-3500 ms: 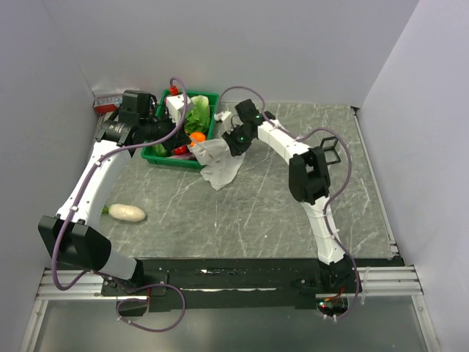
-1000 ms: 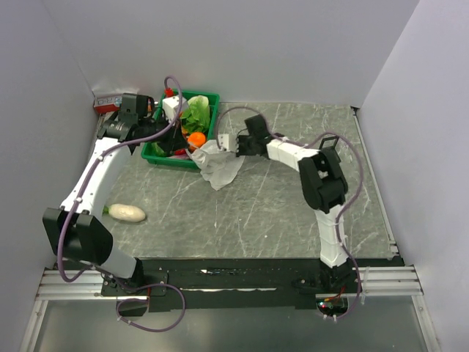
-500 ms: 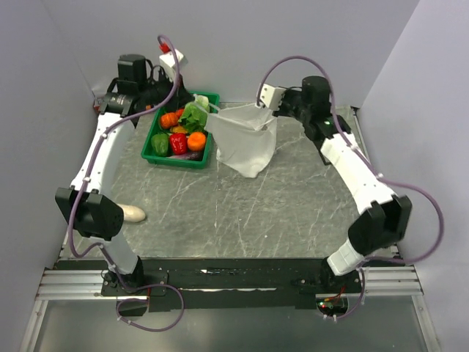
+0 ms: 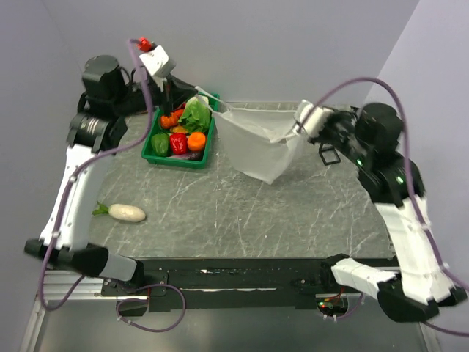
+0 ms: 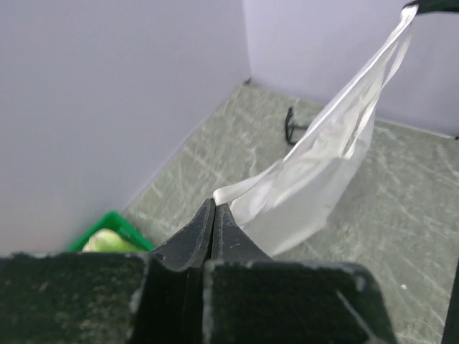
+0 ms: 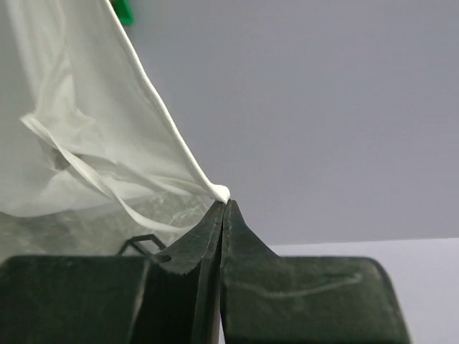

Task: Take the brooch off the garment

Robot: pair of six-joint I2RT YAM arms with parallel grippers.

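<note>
While both pairs of my jaws are pressed fully together, each pinches a bit of the thin white sleeveless fabric garment (image 4: 260, 143). My left jaws nip a narrow hemmed edge at their very tips, and my right jaws clamp a corner of the white hem the same way. The cloth is stretched between them in the air as a sagging sheet. Its top edge runs taut from one grip to the other, and its body hangs down in a point towards the grey marbled counter (image 4: 242, 220); I cannot tell whether that point touches the stone. I cannot pick out the tiny dark brooch on the cloth in any view. Just beside the cloth, on my left, a green plastic tray (image 4: 176, 163) of vegetables sits on the counter. A white oval radish (image 4: 126, 213) lies well apart from it, nearer my left arm's base.
</note>
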